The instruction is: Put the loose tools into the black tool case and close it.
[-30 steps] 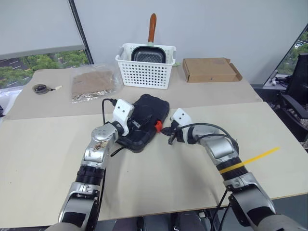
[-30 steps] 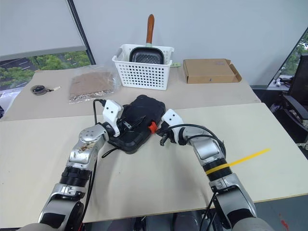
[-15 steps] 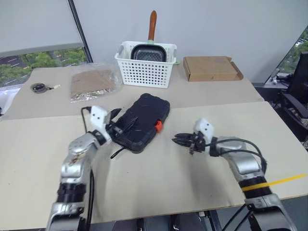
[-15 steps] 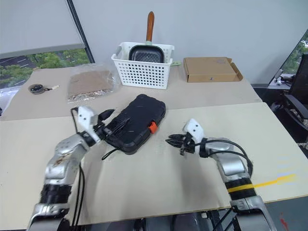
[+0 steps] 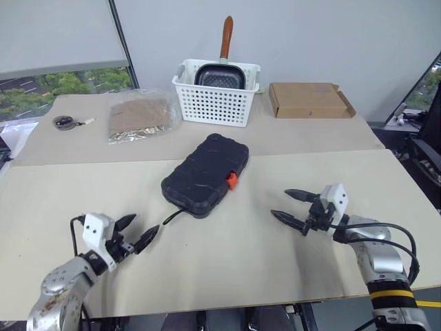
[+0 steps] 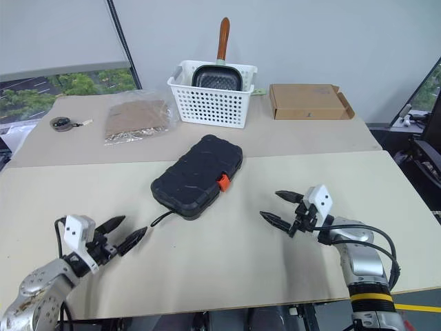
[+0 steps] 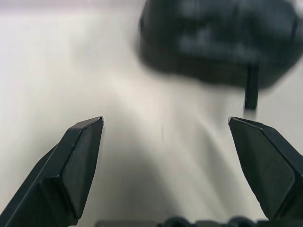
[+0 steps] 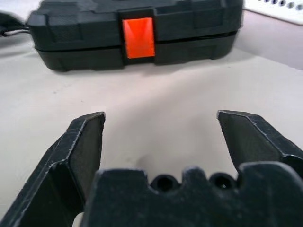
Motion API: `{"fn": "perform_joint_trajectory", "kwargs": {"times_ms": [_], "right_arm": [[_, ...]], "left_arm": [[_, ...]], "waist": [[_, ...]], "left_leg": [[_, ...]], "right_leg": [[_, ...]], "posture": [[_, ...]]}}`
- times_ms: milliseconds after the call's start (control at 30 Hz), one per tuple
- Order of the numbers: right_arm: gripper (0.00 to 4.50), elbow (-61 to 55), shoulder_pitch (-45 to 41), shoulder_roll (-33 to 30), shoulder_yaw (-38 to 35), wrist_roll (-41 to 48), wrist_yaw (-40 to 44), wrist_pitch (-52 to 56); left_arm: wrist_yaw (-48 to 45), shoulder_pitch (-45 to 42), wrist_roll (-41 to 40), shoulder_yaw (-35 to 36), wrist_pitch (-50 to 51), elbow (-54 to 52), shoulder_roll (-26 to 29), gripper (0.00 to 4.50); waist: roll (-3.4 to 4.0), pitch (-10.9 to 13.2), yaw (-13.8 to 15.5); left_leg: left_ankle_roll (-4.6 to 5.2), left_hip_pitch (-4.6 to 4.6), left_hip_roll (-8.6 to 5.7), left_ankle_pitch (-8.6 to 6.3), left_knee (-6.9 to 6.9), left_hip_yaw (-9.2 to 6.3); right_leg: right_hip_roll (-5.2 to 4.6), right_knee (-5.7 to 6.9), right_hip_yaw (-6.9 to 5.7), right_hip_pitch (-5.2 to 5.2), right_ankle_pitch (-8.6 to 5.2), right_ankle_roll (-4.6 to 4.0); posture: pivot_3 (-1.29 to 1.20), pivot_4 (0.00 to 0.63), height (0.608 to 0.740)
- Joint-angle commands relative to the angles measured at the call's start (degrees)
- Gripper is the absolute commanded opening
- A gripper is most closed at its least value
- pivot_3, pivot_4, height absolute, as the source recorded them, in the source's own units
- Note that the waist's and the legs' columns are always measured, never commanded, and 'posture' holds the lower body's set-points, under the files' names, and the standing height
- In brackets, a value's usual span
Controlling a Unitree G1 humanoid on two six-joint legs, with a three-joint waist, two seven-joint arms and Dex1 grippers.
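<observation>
Office: worktables, office chair

Tool case lies closed near the middle of the table, a thin strap attached at its near end. Behind it stands a basket with a pan in it. Cardboard box to the basket's right, plastic bag to its left, small round object further left. Left pincer is near-left of the case, right pincer near-right, both apart from it.
</observation>
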Motion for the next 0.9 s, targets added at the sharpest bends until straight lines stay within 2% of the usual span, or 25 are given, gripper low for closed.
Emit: {"fn": "perform_joint_trajectory", "kwargs": {"times_ms": [33,400,467,500,567,600,667,700,733,767,800,833,867,900], "right_arm": [[4.43,2.23,-2.07,-1.38,-1.50,0.41,0.65,-2.97],[4.43,6.25,-3.87,-2.57,-0.62,-0.71,1.68,-4.69],[4.43,6.33,-3.80,-2.67,-0.37,-0.72,2.09,-4.61],[4.43,6.44,-3.79,-2.67,-0.31,-0.83,2.13,-4.90],[4.43,6.70,-3.71,-2.75,-0.13,-1.05,2.38,-5.35],[4.43,6.82,-3.64,-2.78,-0.10,-1.20,2.34,-5.45],[4.43,6.91,-3.53,-2.80,-0.15,-1.31,2.11,-5.23],[4.43,6.93,-3.44,-2.82,-0.20,-1.31,1.98,-5.10],[4.43,6.98,-3.36,-2.89,-0.21,-1.35,1.88,-5.11],[4.43,7.04,-3.28,-2.96,-0.22,-1.38,1.83,-5.19],[4.43,7.18,-3.29,-2.99,-0.25,-1.38,1.77,-5.27],[4.43,7.28,-3.32,-3.02,-0.26,-1.39,1.74,-5.30],[4.43,7.38,-3.34,-3.02,-0.27,-1.44,1.74,-5.33],[4.43,7.48,-3.36,-3.01,-0.29,-1.53,1.76,-5.39]], "left_arm": [[0.02,1.30,0.85,0.24,-2.33,-1.49,0.17,4.50],[1.58,3.34,0.51,-0.04,-3.25,-2.92,-0.35,4.50],[1.72,3.51,0.45,0.00,-3.20,-3.13,-0.31,4.50],[1.73,3.60,0.45,0.00,-3.23,-3.17,-0.27,4.50],[1.71,3.77,0.49,-0.05,-3.37,-3.15,-0.19,4.50],[1.73,3.83,0.50,-0.07,-3.41,-3.13,-0.17,4.50],[1.75,3.88,0.49,-0.12,-3.42,-3.14,-0.13,4.50],[1.75,3.92,0.49,-0.13,-3.42,-3.15,-0.10,4.50],[1.76,3.95,0.48,-0.14,-3.42,-3.17,-0.08,4.50],[1.77,3.98,0.45,-0.15,-3.41,-3.18,-0.07,4.50],[1.83,3.90,0.53,-0.20,-3.42,-3.10,-0.03,4.50],[1.88,3.83,0.71,-0.24,-3.52,-3.02,0.03,4.50],[1.85,3.77,1.10,-0.39,-3.69,-2.93,0.23,4.50],[1.71,3.69,1.10,-0.48,-3.69,-2.84,0.30,4.50]], "waist": [[0.02,0.01,0.10],[0.02,0.00,-0.11],[0.09,0.03,-0.64],[0.18,0.09,-1.14],[0.40,0.22,-1.87],[0.46,0.26,-1.84],[0.79,0.45,-1.82],[0.85,0.57,-1.38],[0.96,0.61,-0.49],[1.07,0.61,0.23],[1.07,0.61,0.64],[1.04,0.62,0.95],[1.04,0.61,1.31],[1.04,0.61,1.31]], "left_leg": [[-0.01,0.01,0.00,0.00,0.00,-0.01],[0.00,0.01,-0.01,-0.01,-0.01,0.02],[0.03,-0.09,-0.17,-0.01,0.00,-0.38],[0.10,-0.11,-0.58,0.05,0.00,-1.05],[0.74,-0.12,-1.67,0.63,-0.12,-2.86],[0.91,-0.10,-2.32,0.86,-0.19,-4.00],[1.22,-0.16,-4.23,1.13,-0.24,-6.82],[1.23,-0.14,-5.26,1.26,-0.28,-8.41],[0.99,-0.04,-5.26,1.18,-0.19,-8.45],[0.69,-0.07,-5.29,1.02,-0.27,-8.35],[0.64,-0.15,-5.38,1.05,-0.43,-8.26],[0.54,-0.15,-5.42,1.11,-0.48,-8.17],[0.53,-0.15,-5.47,1.13,-0.48,-8.07],[0.53,-0.14,-5.47,1.13,-0.51,-7.91]], "right_leg": [[-0.01,0.00,0.00,-0.07,-0.01,-0.02],[0.01,0.06,0.00,0.13,0.09,0.15],[-0.14,0.03,-0.40,0.44,0.06,0.22],[-0.50,0.06,-1.15,0.87,-0.09,0.48],[-1.44,0.28,-2.66,1.86,-0.60,1.32],[-1.87,0.52,-3.37,2.32,-1.05,2.22],[-1.76,1.50,-2.59,2.33,-2.37,4.39],[-0.89,2.22,-0.92,2.30,-3.33,5.74],[-0.07,2.25,1.00,2.04,-3.53,5.61],[0.02,2.14,1.87,1.98,-3.49,5.21],[-0.06,2.00,2.10,1.90,-3.32,4.40],[-0.07,1.86,2.16,1.92,-3.12,3.11],[-0.07,1.82,2.23,2.00,-3.02,2.32],[-0.07,1.79,2.37,2.13,-2.88,2.05]], "posture": [[0.00,0.150,0.700],[0.00,0.150,0.700],[0.00,0.150,0.700],[0.00,0.150,0.700],[0.00,0.150,0.700],[0.00,0.150,0.700],[0.00,0.150,0.700],[0.00,0.150,0.700],[0.00,0.150,0.700],[0.00,0.150,0.700],[0.00,0.150,0.700],[0.00,0.150,0.700],[0.00,0.150,0.700],[0.00,0.150,0.700]]}}
